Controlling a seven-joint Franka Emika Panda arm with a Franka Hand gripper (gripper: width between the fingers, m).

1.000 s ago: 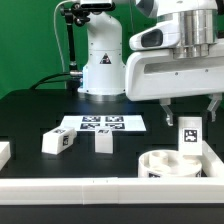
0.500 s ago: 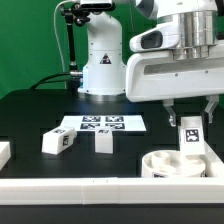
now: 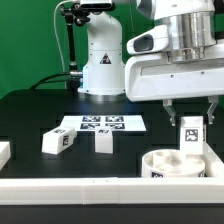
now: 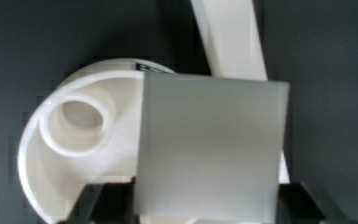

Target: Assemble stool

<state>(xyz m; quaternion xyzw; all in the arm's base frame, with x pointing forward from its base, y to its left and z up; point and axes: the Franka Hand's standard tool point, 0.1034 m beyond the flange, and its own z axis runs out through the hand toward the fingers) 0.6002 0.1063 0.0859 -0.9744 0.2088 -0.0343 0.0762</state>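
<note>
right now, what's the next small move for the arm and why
Probably press the leg down with a slight twist to seat it: the gripper is shut on the upright leg, and its lower end already stands inside the round seat.

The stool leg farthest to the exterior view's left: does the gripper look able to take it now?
Probably not yet. The gripper is busy, shut on the held leg at the round seat. Nothing covers the left leg; a second loose leg stands beside it, apart.
</note>
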